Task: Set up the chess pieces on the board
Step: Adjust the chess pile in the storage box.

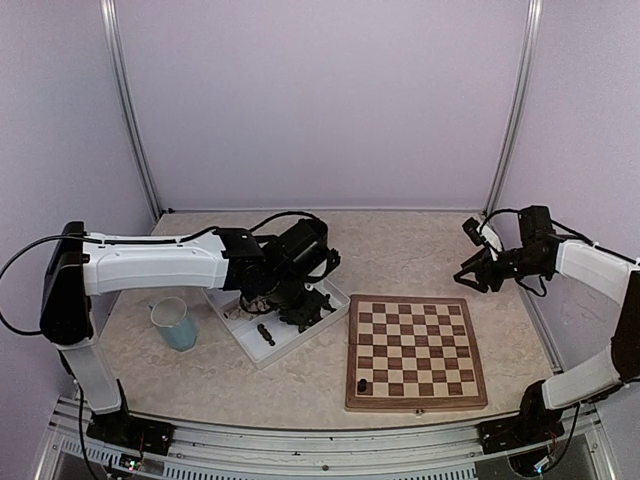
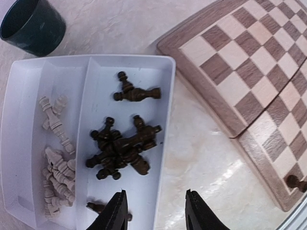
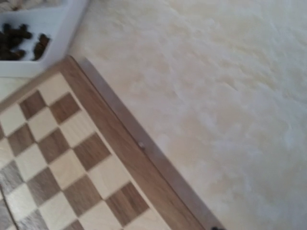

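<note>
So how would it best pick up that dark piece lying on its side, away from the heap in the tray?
Probably from straight above, pinching the dark piece across its slim middle. It lies flat in the tray, so its long sides are free; another piece touches one end, so keep toward the other end.

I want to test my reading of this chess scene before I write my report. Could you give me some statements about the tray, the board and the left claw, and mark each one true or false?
1. The dark chess pieces share one compartment with the pale pieces. False: they lie in separate compartments of the white tray.
2. Only one dark piece is on the board. True.
3. The left claw holds a chessman. False: its fingers are apart, with nothing between them.
4. The cup stands on the tray's side away from the board. True.
</note>
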Robot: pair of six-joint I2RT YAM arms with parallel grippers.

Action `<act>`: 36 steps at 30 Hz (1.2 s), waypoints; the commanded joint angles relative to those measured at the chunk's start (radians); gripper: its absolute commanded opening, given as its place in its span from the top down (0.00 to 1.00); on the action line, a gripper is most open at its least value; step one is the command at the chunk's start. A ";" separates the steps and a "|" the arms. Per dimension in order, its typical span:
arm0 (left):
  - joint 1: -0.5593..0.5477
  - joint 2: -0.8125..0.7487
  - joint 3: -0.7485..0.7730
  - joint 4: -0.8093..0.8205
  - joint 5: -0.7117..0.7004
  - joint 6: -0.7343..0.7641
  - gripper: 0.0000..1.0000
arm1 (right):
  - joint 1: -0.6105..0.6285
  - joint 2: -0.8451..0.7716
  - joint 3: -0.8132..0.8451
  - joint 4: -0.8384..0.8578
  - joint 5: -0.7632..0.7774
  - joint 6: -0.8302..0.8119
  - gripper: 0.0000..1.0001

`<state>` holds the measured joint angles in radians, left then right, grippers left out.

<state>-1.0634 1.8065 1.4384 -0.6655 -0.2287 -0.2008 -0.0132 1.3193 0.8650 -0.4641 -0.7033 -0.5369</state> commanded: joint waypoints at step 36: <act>0.263 0.226 0.073 0.020 0.337 0.414 0.60 | 0.154 0.143 0.097 -0.028 -0.176 -0.067 0.55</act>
<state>-0.8185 2.0003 1.4971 -0.6453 0.0742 0.1699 0.1299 1.4757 0.9730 -0.4961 -0.8600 -0.5972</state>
